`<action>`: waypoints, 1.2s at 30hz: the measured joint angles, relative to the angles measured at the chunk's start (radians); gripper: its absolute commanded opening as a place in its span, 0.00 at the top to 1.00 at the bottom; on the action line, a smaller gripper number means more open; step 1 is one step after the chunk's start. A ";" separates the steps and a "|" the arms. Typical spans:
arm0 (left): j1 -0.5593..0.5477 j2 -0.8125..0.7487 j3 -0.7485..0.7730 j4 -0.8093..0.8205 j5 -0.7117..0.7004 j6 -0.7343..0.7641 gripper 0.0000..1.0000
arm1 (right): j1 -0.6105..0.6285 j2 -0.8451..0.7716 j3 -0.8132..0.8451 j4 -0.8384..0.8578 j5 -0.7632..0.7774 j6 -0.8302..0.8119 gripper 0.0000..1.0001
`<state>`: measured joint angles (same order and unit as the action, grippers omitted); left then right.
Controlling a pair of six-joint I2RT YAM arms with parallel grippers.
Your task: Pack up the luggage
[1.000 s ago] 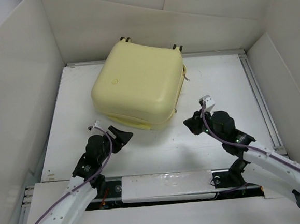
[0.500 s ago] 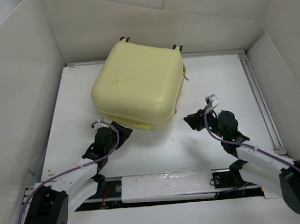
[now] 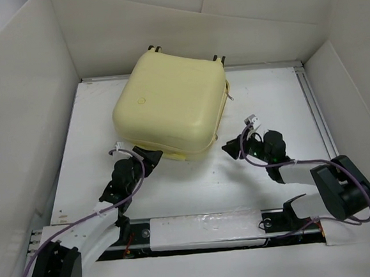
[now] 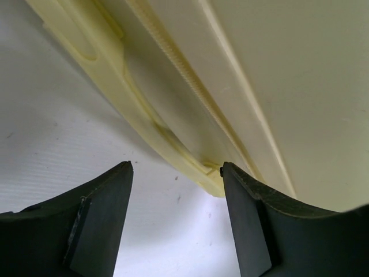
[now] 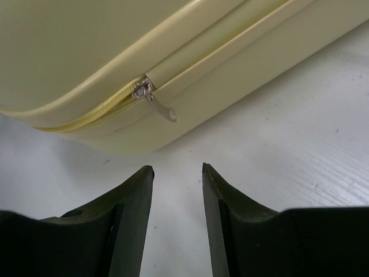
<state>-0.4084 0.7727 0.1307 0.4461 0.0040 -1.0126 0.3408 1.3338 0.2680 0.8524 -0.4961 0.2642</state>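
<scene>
Luggage [image 3: 170,107], lid down, lies far-centre on the worktop [image 3: 278,105]. The left pincer [image 3: 151,159] is released and empty at its near-left edge. The right pincer [image 3: 230,148] is released and empty, facing the zipper pull [image 5: 154,105]. Likely step: approaching the zipper. Next, the right fingers must clench on the thin pull.

Left gripper [image 3: 149,159] parted wide, right gripper [image 3: 232,147] parted narrower — both low, empty, angled inward.
</scene>
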 measured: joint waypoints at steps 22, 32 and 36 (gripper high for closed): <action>0.000 0.183 0.049 0.047 0.008 0.038 0.57 | 0.044 0.163 0.155 0.076 -0.046 -0.105 0.57; 0.000 0.208 0.067 0.064 0.047 0.066 0.73 | 0.055 0.199 0.169 0.126 -0.085 -0.111 0.88; 0.003 0.232 0.067 0.090 0.056 0.068 0.81 | 0.061 0.209 0.169 0.139 -0.071 -0.112 1.00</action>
<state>-0.4053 1.0042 0.1978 0.5358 0.0597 -0.9447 0.4015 1.5433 0.4370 0.9913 -0.5671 0.1524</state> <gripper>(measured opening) 0.236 0.024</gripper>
